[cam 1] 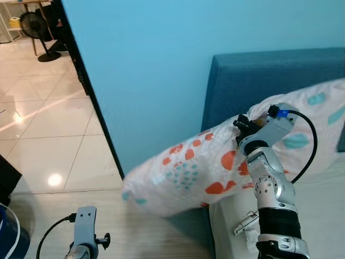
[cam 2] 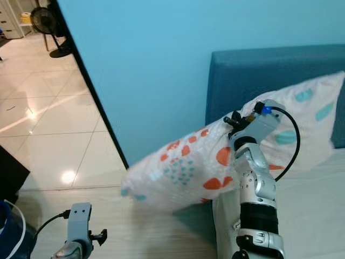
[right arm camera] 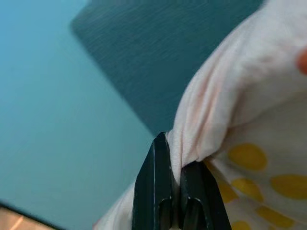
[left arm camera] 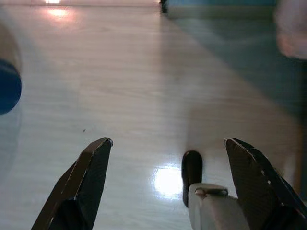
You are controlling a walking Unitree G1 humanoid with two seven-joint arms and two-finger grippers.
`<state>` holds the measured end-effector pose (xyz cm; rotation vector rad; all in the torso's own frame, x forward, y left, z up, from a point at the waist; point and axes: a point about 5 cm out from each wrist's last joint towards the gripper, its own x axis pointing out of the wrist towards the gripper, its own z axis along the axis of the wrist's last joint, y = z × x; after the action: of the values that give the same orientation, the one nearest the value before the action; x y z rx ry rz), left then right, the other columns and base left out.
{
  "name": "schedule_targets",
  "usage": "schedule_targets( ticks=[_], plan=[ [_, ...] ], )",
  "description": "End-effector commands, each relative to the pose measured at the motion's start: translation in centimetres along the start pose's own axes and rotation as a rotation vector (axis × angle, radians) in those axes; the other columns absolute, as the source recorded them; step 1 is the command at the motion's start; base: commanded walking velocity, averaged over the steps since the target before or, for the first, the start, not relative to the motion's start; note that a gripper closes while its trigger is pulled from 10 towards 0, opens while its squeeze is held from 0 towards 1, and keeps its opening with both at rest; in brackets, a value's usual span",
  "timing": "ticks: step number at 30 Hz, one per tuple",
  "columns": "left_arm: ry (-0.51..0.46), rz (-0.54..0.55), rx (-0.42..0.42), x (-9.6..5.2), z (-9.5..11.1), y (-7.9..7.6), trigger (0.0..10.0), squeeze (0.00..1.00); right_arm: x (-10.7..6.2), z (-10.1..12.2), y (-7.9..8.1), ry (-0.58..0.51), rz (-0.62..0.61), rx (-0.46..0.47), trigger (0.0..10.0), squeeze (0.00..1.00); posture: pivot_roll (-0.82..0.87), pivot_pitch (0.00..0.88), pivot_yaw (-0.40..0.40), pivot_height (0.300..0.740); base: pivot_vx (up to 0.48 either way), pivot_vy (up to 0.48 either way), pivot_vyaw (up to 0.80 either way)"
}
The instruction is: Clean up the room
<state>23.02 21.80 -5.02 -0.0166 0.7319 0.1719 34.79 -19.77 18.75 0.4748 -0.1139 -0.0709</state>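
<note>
A white pillow [cam 1: 188,172] with orange and teal spots hangs off the bed's left side, its free end out over the floor. My right gripper [cam 1: 243,125] is raised in front of the headboard and shut on a pinch of the pillow's cover; the right wrist view shows the fabric [right arm camera: 201,139] clamped between the black fingers [right arm camera: 156,182]. The pillow's other end, with teal spots, leans against the headboard behind my right arm. My left gripper [left arm camera: 168,158] hangs low over the wooden floor, open, with nothing between its fingers.
A dark blue headboard [cam 1: 259,75] and the white mattress [cam 1: 323,216] lie to the right. The light blue wall [cam 1: 145,65] ends at a dark door frame [cam 1: 91,91]. Beyond it is a tiled floor [cam 1: 43,129] with a fan [cam 1: 35,27]. A blue object [cam 1: 8,237] sits at lower left.
</note>
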Motion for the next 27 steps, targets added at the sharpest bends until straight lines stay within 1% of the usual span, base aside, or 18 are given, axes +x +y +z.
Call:
schedule_targets(
  ticks=[1, 21, 24, 26, 27],
  plan=[
    [0.011, 0.002, 0.015, -0.1, -0.4, 0.3, 10.0, 0.0, 0.4, 1.9, 1.1, -0.111, 0.036, 0.031, 10.0, 0.0, -0.07, 0.059, 0.04, 0.74, 0.48, 0.0, 0.0],
    [0.016, -0.003, 0.032, -0.2, -0.6, 0.4, 10.0, 0.0, 0.4, 2.4, 0.5, -0.128, 0.026, 0.06, 10.0, 0.0, -0.07, 0.058, 0.046, 0.74, 0.48, 0.0, 0.0],
    [0.017, -0.001, 0.031, -0.2, -0.6, 0.4, 10.0, 0.0, 0.4, 2.4, 0.4, -0.129, 0.026, 0.063, 10.0, 0.0, -0.07, 0.06, 0.046, 0.74, 0.398, 0.0, 0.0],
    [0.017, 0.0, 0.02, -0.2, -0.7, 0.3, 10.0, 0.0, 0.3, 2.6, 0.2, -0.132, 0.024, 0.062, 10.0, 0.0, -0.07, 0.061, 0.046, 0.74, 0.0, 0.0, 0.0],
    [0.023, -0.001, 0.015, -0.2, -0.8, 0.3, 10.0, 0.0, 0.3, 2.8, -0.1, -0.14, 0.016, 0.06, 10.0, 0.0, -0.07, 0.063, 0.046, 0.74, 0.0, 0.0, 0.0]
  ],
)
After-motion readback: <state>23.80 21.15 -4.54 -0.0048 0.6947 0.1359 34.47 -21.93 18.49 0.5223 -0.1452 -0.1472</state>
